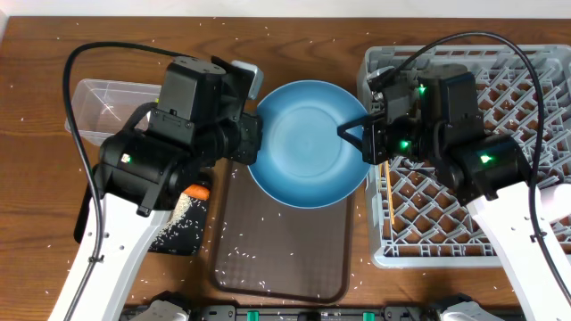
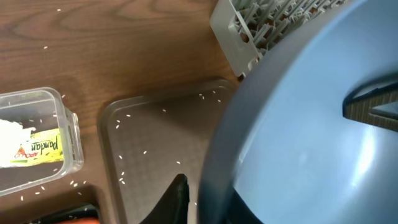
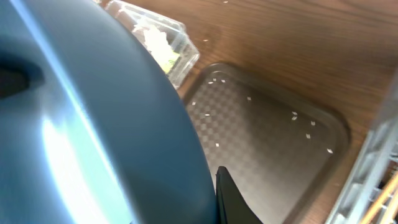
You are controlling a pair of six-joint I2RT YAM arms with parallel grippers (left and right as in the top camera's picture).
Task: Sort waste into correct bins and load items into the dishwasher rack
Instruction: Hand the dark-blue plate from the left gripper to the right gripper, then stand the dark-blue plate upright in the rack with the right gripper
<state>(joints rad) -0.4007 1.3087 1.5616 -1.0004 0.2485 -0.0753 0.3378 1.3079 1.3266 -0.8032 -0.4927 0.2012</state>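
From overhead, the blue plate (image 1: 308, 147) sits in the middle of the scene, over the far end of the brown serving tray (image 1: 285, 254) and just beside the far-left corner of the grey dishwasher rack (image 1: 446, 259). The left end effector (image 1: 254, 147) meets the plate's left rim and the right end effector (image 1: 350, 132) meets its right rim, so the plate hangs between the two arms. To the left, on the worktop (image 1: 294, 36), stands the clear tub (image 1: 98, 102). Nearer the camera's bottom edge lies the black tray (image 1: 165, 242), partly under the left arm, with a heap of rice on it and the carrot (image 1: 198, 191) at its upper edge. Loose rice grains (image 1: 241, 251) dot the brown tray and the wood. A yellow chopstick (image 1: 391, 203) lies in the rack along its left side.

In the left wrist view the plate fills the right half of the frame, raised above the brown tray. One dark finger (image 2: 179, 194) shows below its rim and the other lies across its face, so this end effector appears to be clamped on the plate, though the contact itself is hidden. The tub holds crumpled white paper (image 2: 11, 132) and the yellow-green wrapper (image 2: 40, 147).

In the right wrist view the plate covers the left half. The two fingers stand on opposite faces of its edge, closed on the plate. Behind it are the tub, the brown tray and the rack's edge.
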